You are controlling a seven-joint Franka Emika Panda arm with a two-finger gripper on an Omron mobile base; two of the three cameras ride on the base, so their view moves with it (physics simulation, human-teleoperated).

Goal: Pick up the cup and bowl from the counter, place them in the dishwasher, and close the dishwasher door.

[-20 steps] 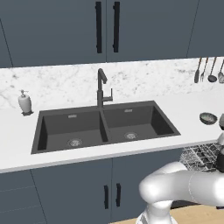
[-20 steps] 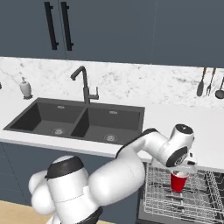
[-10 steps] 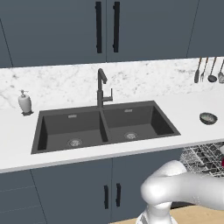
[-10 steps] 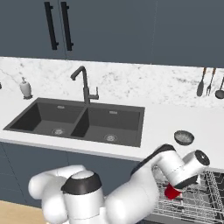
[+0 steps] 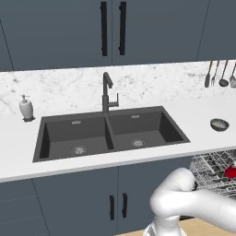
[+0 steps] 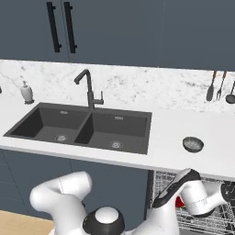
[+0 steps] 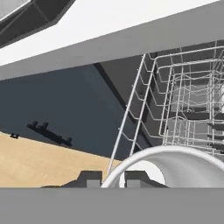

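Note:
The red cup (image 6: 180,202) is held over the dishwasher's wire rack (image 6: 206,215), mostly hidden behind my forearm. It also peeks out at the right edge of the left base view as a red cup (image 5: 230,173) over the rack (image 5: 209,168). My gripper (image 7: 112,179) is closed on the cup's rim, its tips apart, over the rack (image 7: 183,109); the hold on the cup shows in the hand view. The dark grey bowl (image 6: 193,144) stands alone on the white counter (image 6: 170,128), right of the sink; it is the bowl (image 5: 219,124) in the left base view. I cannot make out the dishwasher door.
The dark double sink (image 5: 108,133) with its faucet (image 5: 107,94) fills the counter's middle. A soap bottle (image 5: 26,108) stands far left. Utensils (image 6: 220,87) hang on the back wall at right. Cabinet doors (image 5: 110,203) lie below the sink.
The arm has swung right and down, carrying the cup along, still above the rack. The bowl, hidden behind the hand a second ago in the right base view, now shows.

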